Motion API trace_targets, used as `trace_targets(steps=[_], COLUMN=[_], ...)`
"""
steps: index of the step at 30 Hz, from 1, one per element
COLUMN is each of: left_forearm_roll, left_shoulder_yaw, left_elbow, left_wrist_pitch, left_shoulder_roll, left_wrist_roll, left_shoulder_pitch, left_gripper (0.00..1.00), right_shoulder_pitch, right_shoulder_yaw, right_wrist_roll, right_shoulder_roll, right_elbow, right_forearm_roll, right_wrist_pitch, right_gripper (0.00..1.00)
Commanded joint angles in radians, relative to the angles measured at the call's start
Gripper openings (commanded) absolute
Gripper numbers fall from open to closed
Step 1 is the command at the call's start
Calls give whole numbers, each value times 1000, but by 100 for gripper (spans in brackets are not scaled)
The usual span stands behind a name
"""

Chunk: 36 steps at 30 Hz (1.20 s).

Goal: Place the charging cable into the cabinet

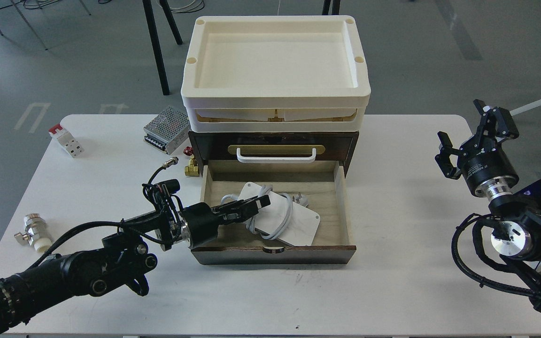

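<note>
The cabinet (273, 141) is a small dark brown chest at the table's middle, with a white bar handle (276, 155) on a brass plate. Its pale wood drawer (336, 206) is pulled out toward me. The charging cable (289, 218), a flat white slab with a white cord looped around it and its plug at the back, lies inside the drawer. My left gripper (251, 207) reaches into the drawer from the left, and its fingers are half open over the slab's left edge and cord. My right gripper (475, 136) is open and empty, raised over the table's right edge.
Two stacked cream plastic trays (275, 94) sit on top of the cabinet. A perforated metal power-supply box (167, 129), a brass valve (191, 164), a red-and-white breaker (66, 140) and a metal fitting (31, 230) lie on the left part of the white table (392, 281).
</note>
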Motion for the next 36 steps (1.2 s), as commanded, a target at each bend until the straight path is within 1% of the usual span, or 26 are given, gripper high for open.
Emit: trace_targets(steps=[1,4,8,12,17,20,24,27,31,36], left_forearm_roll=[-1,-1,0,2,-1,-3,-9,-32,-205,-593], left_shoulder_yaw=[-1,-1,1,1,-1,-2,-8,-16,-39,-68], left_elbow=[-10,-13,-13,-13,-35,-85,-165,-205,-217,-176], left_wrist_pitch=[2,23,60,63,66,71,71,74,78,72], left_shoulder_roll=[-3,4,12,26,86,158,277,379,472,535], left_wrist_roll=[0,0,0,0,0,0,0,0,0,0], left_shoulder_pitch=[-18,-27,-55,-60,-60,-60,-49,-41,14,69], left_gripper=[64,74,80,82,82,83,87,92,94,96], right_shoulder_pitch=[0,0,0,0,0,0,0,0,0,0], right_shoulder_yaw=[0,0,0,0,0,0,0,0,0,0], right_wrist_roll=[0,0,0,0,0,0,0,0,0,0], right_shoulder_roll=[0,0,0,0,0,0,0,0,0,0], right_elbow=[0,0,-2,-2,0,-2,-2,-2,0,0], right_forearm_roll=[0,0,0,0,1,0,0,0,1,1], right_wrist_pitch=[0,-1,0,-1,0,0,-1,-1,0,-1], right_gripper=[99,99,99,99,99,99,99,99,99,99])
